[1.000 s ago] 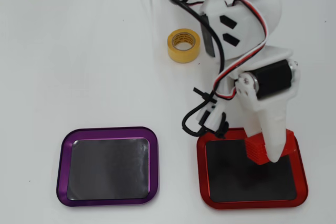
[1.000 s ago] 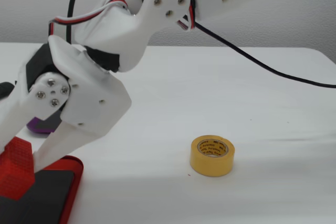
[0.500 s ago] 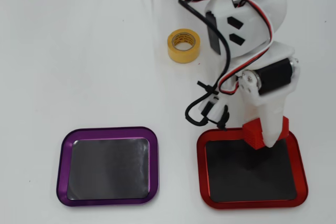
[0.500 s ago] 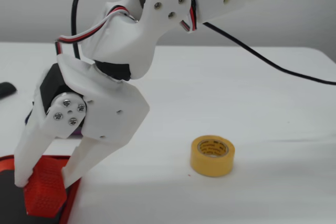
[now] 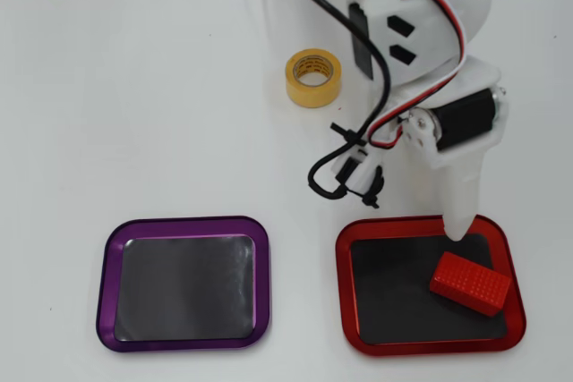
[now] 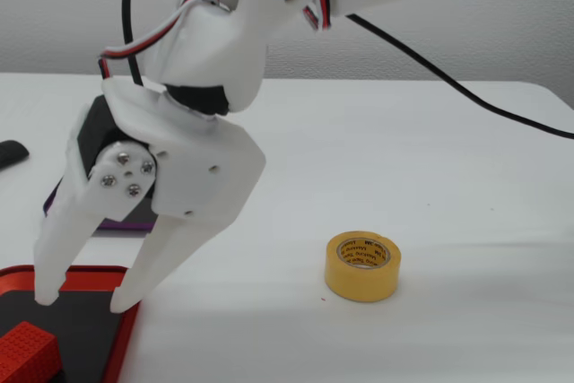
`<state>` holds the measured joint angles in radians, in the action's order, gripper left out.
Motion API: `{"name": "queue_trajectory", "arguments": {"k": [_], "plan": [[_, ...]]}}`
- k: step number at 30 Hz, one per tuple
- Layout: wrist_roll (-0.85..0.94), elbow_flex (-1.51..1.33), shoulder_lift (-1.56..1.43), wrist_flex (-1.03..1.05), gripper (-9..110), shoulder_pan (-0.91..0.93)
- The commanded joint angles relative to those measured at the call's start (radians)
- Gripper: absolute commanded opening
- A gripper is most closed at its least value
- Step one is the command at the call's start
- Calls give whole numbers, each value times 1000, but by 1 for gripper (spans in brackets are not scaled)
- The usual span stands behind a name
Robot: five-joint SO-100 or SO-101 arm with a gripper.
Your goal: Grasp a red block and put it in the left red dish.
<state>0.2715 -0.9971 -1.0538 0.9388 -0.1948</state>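
Overhead view, near to far: red block [image 5: 471,283], ribbed, likely light and rigid, best pinched across its short sides, lying flat inside the right red dish [image 5: 345,288]; gripper [image 6: 87,295], fingers parted and empty, above the rim; yellow tape roll [image 5: 313,77] beyond.
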Motion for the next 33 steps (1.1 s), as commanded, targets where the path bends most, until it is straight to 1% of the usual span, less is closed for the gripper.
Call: {"name": "queue_trajectory", "arguments": {"k": [1, 7, 9, 13, 16, 19, 25, 29, 33], "plan": [[-8, 115, -124, 178, 13, -8], [-6, 169, -245, 460, 13, -34], [-8, 160, -282, 526, 13, -37], [-78, 160, -337, 678, 13, -35], [-91, 149, -403, 744, 13, -40], [-91, 34, -517, 749, 13, -37], [-89, -330, -819, 741, 12, -26], [-94, -557, -1031, 681, 12, -23], [-158, -799, -1247, 560, 12, -20]]}}
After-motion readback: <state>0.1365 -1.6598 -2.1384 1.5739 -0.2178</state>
